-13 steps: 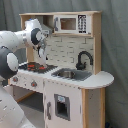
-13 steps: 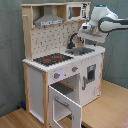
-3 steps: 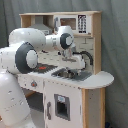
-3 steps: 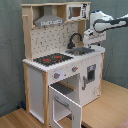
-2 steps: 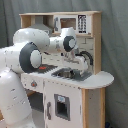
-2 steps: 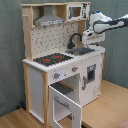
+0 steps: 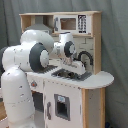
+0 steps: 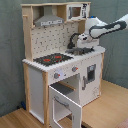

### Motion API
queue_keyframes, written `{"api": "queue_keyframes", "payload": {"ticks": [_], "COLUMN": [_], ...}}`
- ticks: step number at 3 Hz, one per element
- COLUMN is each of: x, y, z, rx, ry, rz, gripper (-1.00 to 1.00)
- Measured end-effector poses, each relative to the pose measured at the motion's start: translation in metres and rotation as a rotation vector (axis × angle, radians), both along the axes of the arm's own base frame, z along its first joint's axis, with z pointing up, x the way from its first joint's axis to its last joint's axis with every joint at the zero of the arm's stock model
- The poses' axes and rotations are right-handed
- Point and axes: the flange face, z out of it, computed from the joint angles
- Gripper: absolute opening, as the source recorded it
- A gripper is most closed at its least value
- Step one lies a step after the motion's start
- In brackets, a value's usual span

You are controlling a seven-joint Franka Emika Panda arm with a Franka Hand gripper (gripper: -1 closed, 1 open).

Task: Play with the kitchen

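The arm reaches in over the toy kitchen (image 8: 65, 65), which stands on the wooden floor before a grey curtain, and the gripper (image 8: 80, 49) hangs low at the grey sink (image 7: 70, 75), just beside the black faucet (image 8: 75, 39). Whether its fingers are parted or gripping anything, I cannot tell. The oven door (image 8: 62, 102) under the stovetop (image 8: 50, 59) is swung open. So play looks to be under way, with the sink now getting attention; the microwave (image 8: 75, 11) up top appears closed.
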Motion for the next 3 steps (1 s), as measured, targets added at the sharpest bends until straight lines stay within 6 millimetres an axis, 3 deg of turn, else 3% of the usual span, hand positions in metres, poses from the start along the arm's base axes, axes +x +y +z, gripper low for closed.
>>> {"api": "queue_keyframes", "payload": {"ticks": [1,2,3], "x": [0.0095,0.0098,0.0103], "y": [0.0129,0.0140,0.0163], "z": [-0.0144,-0.0156,-0.0178], "rx": [0.020,0.021,0.024], "ry": [-0.024,-0.024,-0.024], "rz": [0.013,0.014,0.015], "gripper": [1.00,-1.00,-1.00]}}
